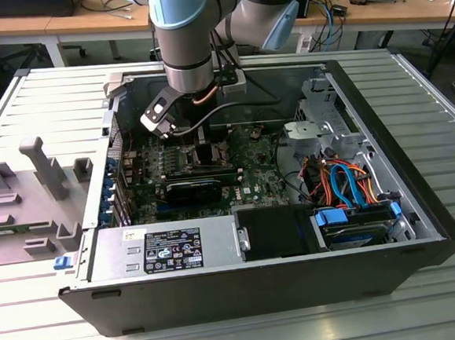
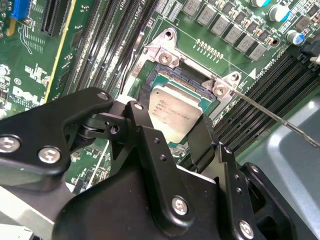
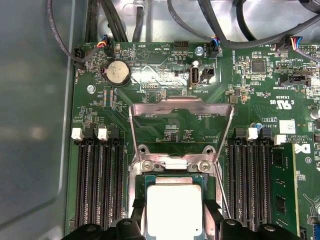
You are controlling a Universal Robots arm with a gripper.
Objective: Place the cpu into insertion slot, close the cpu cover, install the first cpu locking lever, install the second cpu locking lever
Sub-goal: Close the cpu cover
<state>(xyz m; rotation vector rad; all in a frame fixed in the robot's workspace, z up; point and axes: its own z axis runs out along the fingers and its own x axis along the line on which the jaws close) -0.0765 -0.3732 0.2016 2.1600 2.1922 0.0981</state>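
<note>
1. Where the black fingers (image 2: 142, 127) meet, the jaws are closed on the cpu (image 3: 174, 209), pinching two opposite edges.
2. The cpu (image 2: 176, 111) sits tilted over the insertion slot (image 2: 172, 76).
3. The cpu cover (image 3: 200, 106) stands swung open at one edge of the insertion slot.
4. A thin locking lever (image 2: 270, 116) juts out beside the insertion slot.
5. The computer case (image 1: 260, 285) housing the insertion slot lies on the slatted surface (image 1: 428, 312).

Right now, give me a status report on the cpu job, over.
Gripper jaws shut on cpu. Cpu at insertion slot, cpu cover open. No obstruction seen.
</note>
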